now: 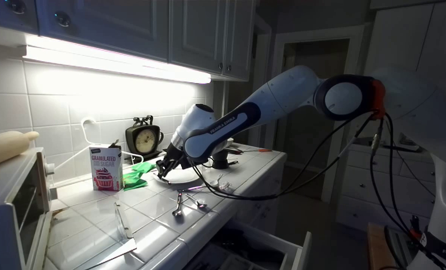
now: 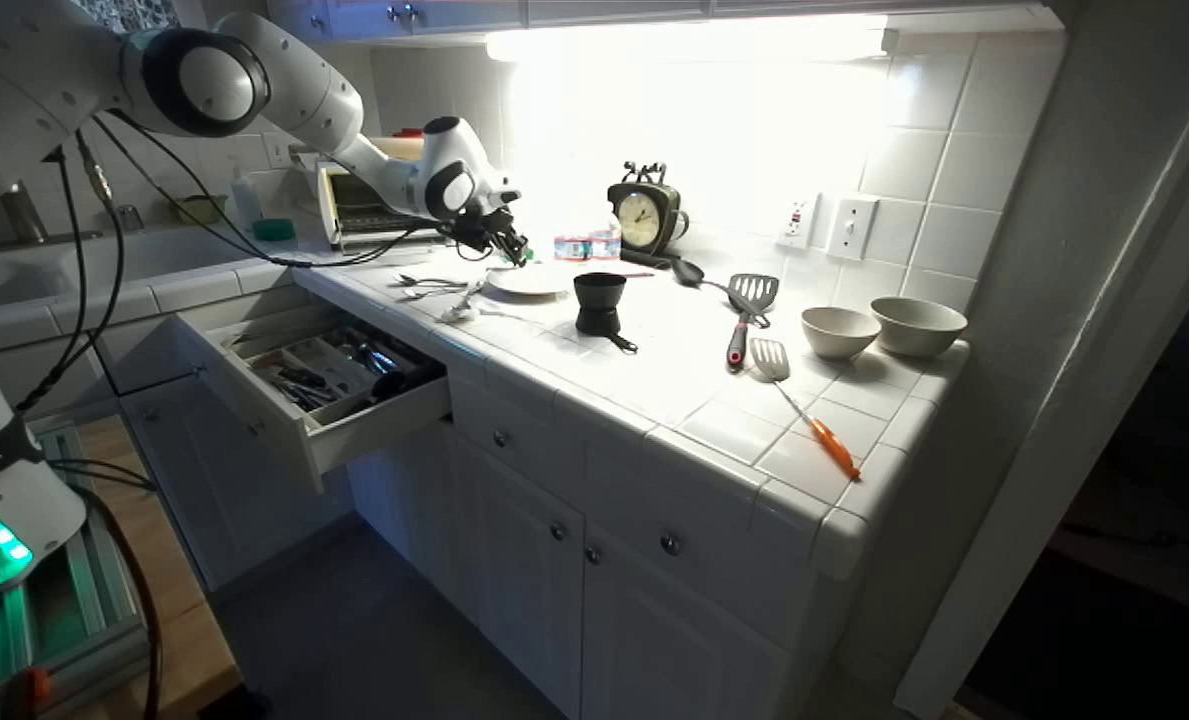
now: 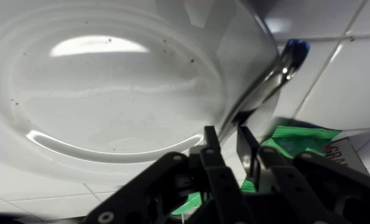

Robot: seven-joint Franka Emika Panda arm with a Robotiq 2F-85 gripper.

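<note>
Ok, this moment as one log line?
gripper: jaws apart | metal utensil: over edge of plate, partly between jaws | green packaging: beside plate

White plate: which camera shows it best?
The wrist view: the white plate looms large from above, its centre in plain sight, though cropped. Both exterior views show it small, at a flat slant, partly behind the pincer.
</note>
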